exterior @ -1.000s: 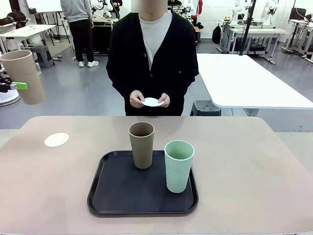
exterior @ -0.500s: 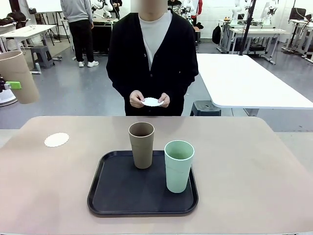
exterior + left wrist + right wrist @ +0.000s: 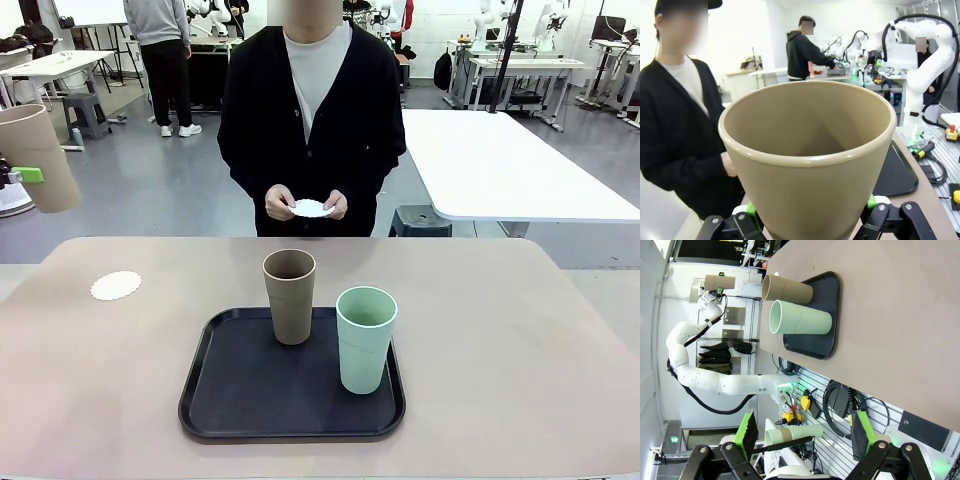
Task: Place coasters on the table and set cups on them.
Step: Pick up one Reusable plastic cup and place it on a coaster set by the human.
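left claw clamped on tan cup, held high off left edge of surface; right claw apart, empty. step: cup onto coaster near that edge. nxt: lower upright, centred on it.

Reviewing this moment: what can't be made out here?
1. Front view: the left pincer is cut off by the left edge beside its tan cup.
2. Left wrist view: that cup blocks whatever lies below it.
3. Front view: the coaster in the person's hands is too small to tell one from a stack.
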Robot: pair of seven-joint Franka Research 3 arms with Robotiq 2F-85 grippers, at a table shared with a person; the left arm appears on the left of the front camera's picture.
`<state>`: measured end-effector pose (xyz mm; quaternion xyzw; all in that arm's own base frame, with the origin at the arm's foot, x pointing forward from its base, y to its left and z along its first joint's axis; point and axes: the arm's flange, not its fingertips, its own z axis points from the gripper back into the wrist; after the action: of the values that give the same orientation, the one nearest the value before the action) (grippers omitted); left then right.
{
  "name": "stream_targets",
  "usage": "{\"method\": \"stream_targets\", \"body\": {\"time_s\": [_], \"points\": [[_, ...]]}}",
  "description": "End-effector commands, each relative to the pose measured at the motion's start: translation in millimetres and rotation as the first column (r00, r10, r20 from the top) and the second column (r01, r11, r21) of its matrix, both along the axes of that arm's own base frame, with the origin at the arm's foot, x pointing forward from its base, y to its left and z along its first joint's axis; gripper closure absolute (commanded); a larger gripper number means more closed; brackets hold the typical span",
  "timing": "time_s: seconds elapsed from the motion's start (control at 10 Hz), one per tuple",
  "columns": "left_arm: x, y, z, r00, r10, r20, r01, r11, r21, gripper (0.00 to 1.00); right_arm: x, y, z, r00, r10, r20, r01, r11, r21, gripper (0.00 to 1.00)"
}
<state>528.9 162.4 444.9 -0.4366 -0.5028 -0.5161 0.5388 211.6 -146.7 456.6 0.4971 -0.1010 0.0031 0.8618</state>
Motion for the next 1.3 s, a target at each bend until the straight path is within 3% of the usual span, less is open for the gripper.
{"method": "stream_targets", "body": {"time_s": [0.0, 0.5, 0.9, 1.2], "points": [[0.0, 0.0, 0.0, 1.000, 0.000, 0.000, 0.000, 1.000, 0.000, 0.15, 1.5, 0.7, -0.3, 1.000, 0.003, 0.020, -0.004, 1.000, 0.020, 0.00], [48.9, 0.3, -60.7, 0.999, -0.017, 0.052, 0.017, 1.000, 0.005, 0.15, 1.5, 0.7, -0.3, 1.000, 0.003, 0.020, -0.004, 1.000, 0.020, 0.00], [54.9, -2.5, -128.0, 0.999, -0.043, 0.030, 0.042, 0.998, 0.039, 0.15, 1.5, 0.7, -0.3, 1.000, 0.003, 0.020, -0.004, 1.000, 0.020, 0.00], [42.9, -15.6, -153.9, 0.998, -0.067, -0.011, 0.068, 0.994, 0.080, 0.15, 1.5, 0.7, -0.3, 1.000, 0.003, 0.020, -0.004, 1.000, 0.020, 0.00]]}}
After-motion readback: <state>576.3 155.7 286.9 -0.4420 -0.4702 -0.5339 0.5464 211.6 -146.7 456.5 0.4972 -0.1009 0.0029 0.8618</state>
